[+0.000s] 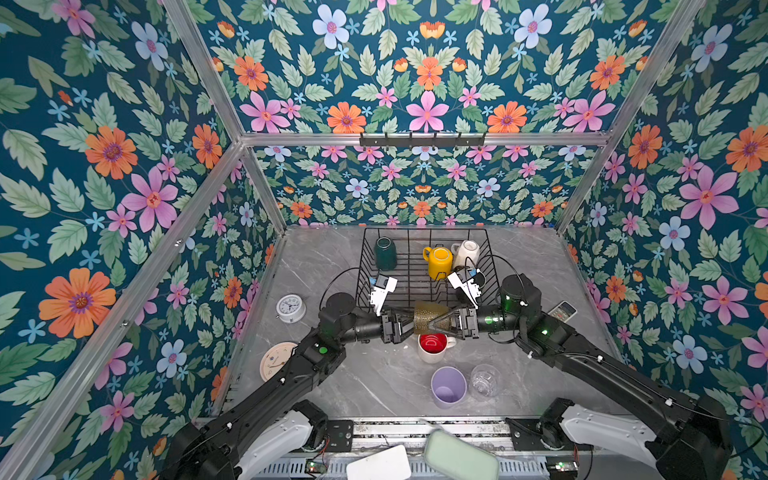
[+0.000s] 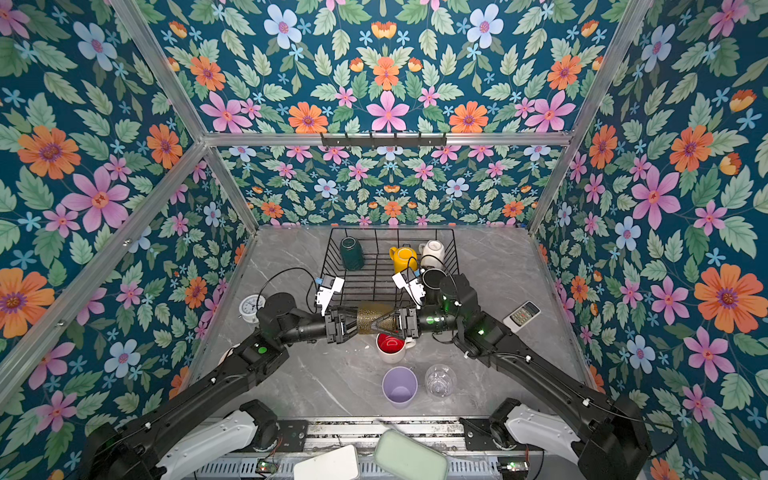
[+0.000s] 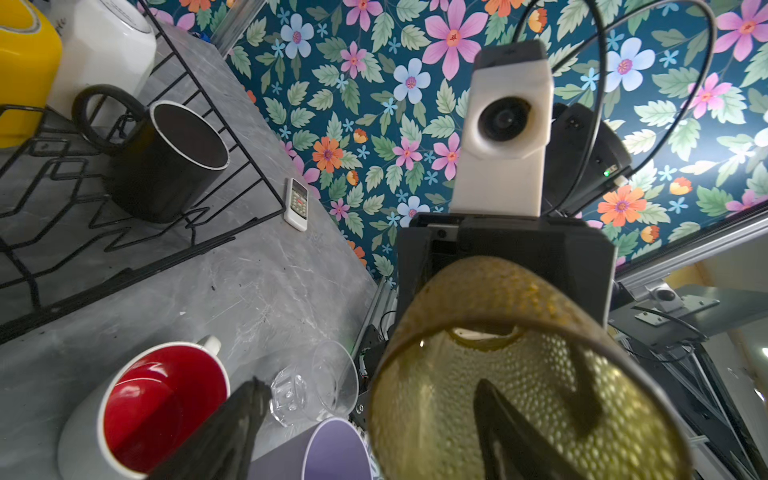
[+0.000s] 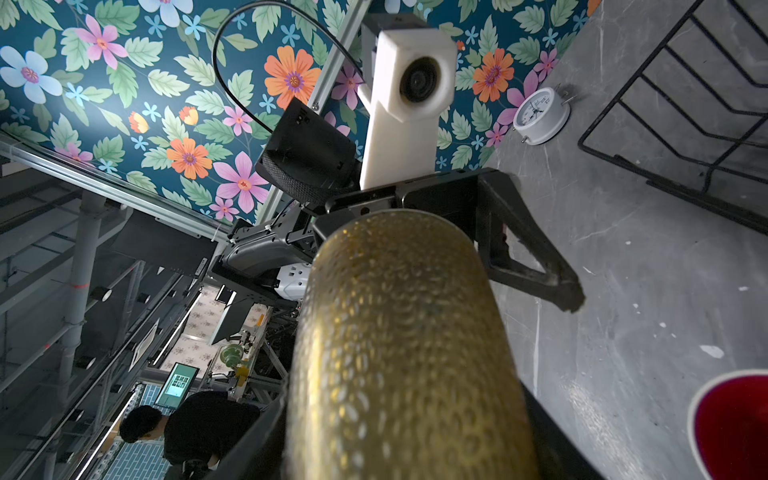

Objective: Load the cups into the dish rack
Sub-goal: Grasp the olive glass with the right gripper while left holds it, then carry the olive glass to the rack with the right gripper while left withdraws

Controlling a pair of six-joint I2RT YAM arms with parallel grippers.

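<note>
The olive glass (image 1: pixel 428 316) (image 2: pixel 372 318) hangs sideways above the table in front of the dish rack (image 1: pixel 415 229). My right gripper (image 1: pixel 436 326) (image 4: pixel 407 415) is shut on its base end. My left gripper (image 1: pixel 405 323) (image 3: pixel 370 386) is open at its mouth, one finger (image 3: pixel 511 432) inside the glass and the other (image 3: pixel 232 428) well clear of it. In the rack are a teal mug (image 1: pixel 385 253), a yellow mug (image 1: pixel 439 262), a white mug (image 1: pixel 466 253) and a black mug (image 3: pixel 166 166). On the table stand a red-inside mug (image 1: pixel 433 347), a lilac tumbler (image 1: pixel 448 386) and a clear glass (image 1: pixel 485 380).
Two round clocks (image 1: pixel 291 308) (image 1: pixel 276 360) lie on the table's left side. A remote (image 1: pixel 562 311) rests at the right, behind my right arm. A hook rail (image 1: pixel 422 140) runs along the back wall. A pale green lid (image 1: pixel 459 455) sits on the front frame.
</note>
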